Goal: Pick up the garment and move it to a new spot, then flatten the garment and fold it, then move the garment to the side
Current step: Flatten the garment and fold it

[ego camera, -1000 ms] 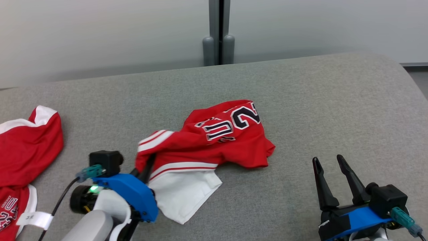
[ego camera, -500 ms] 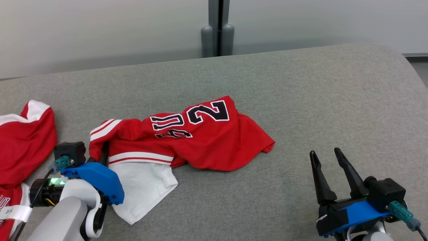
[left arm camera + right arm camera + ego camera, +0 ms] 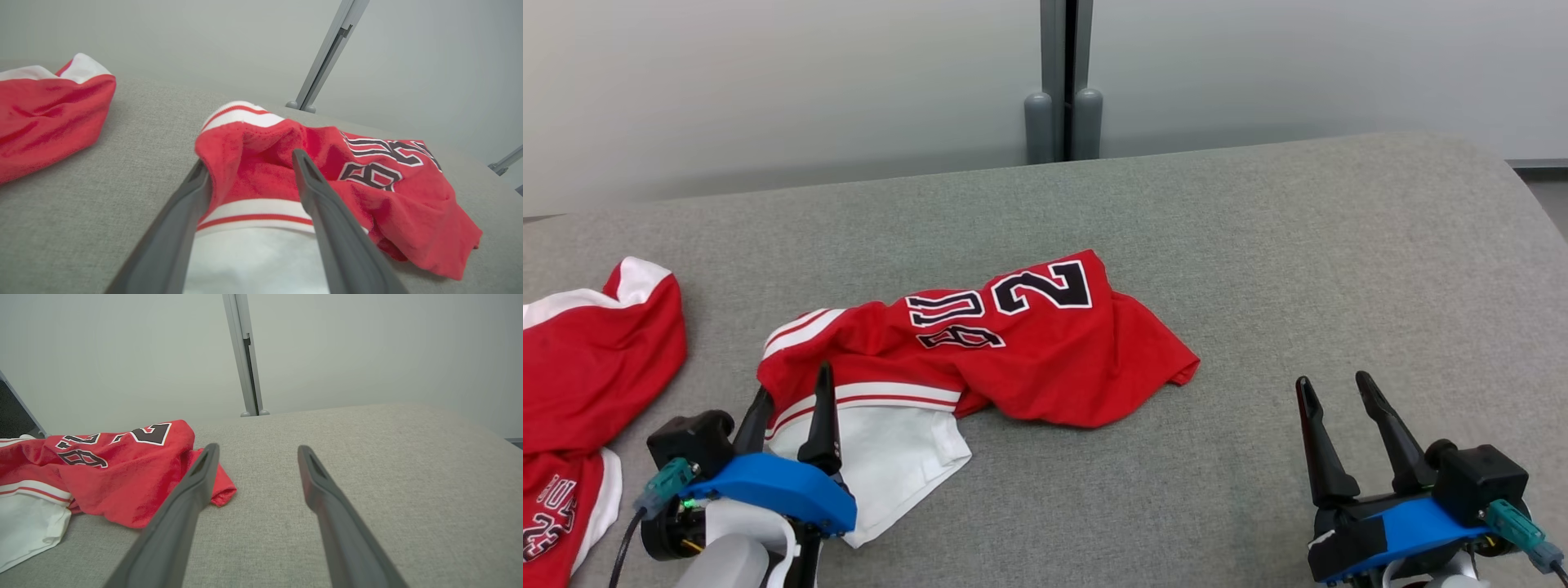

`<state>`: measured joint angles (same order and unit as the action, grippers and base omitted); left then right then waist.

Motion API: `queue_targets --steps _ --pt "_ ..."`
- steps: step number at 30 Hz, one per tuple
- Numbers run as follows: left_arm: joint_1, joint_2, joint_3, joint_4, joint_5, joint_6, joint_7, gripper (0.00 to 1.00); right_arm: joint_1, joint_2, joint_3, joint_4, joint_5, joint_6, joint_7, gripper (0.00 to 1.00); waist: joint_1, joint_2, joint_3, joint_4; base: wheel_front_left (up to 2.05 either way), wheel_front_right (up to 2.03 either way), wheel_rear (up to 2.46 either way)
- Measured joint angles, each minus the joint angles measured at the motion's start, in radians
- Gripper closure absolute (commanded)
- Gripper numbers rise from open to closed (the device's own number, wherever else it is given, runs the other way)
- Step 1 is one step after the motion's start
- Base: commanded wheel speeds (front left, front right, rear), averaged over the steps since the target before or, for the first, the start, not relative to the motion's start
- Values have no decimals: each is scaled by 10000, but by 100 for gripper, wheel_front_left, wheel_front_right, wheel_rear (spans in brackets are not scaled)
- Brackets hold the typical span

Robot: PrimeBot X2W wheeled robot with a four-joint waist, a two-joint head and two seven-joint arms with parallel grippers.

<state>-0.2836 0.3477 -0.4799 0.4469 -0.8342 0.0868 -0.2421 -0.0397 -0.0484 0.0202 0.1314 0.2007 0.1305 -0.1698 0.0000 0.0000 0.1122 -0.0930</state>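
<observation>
You have the garment [image 3: 1029, 351], a red jersey with white trim and dark numerals, lying crumpled on the grey padded surface [image 3: 1298, 245]. It sits left of the middle and nearer the front edge than the rear edge. Its white panel lies toward the front edge, and its red corner points toward the right edge.

Left gripper [image 3: 795, 381]: fingers apart, clamped on nothing. The tips stand over the striped left end of the garment. In the left wrist view a red fold sits between the two fingers, with one finger running along the fold's outer edge. Whether either finger touches the cloth cannot be told.

Right gripper [image 3: 1333, 382]: fingers apart, nothing between them. It is near the front right corner, apart from the garment's red corner.

Open room:
- **Right:** bare surface runs from the red corner to the rounded right edge.
- **Rear:** a broad bare band runs behind the garment to the rear edge. Beyond that edge stand a pale wall [image 3: 768, 82] and a grey post [image 3: 1063, 82].
- **Left:** a second red garment [image 3: 596, 359] lies at the left edge, cut off by the frame. A strip of bare surface separates the two.
</observation>
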Motion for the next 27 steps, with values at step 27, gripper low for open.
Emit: queue_targets --steps 27 --pt "3605 -1603 3356 -2736 4506 -813 -199 0 369 0 -322 -2 -65 0 109 0 0 0 -702 697 0 0 0"
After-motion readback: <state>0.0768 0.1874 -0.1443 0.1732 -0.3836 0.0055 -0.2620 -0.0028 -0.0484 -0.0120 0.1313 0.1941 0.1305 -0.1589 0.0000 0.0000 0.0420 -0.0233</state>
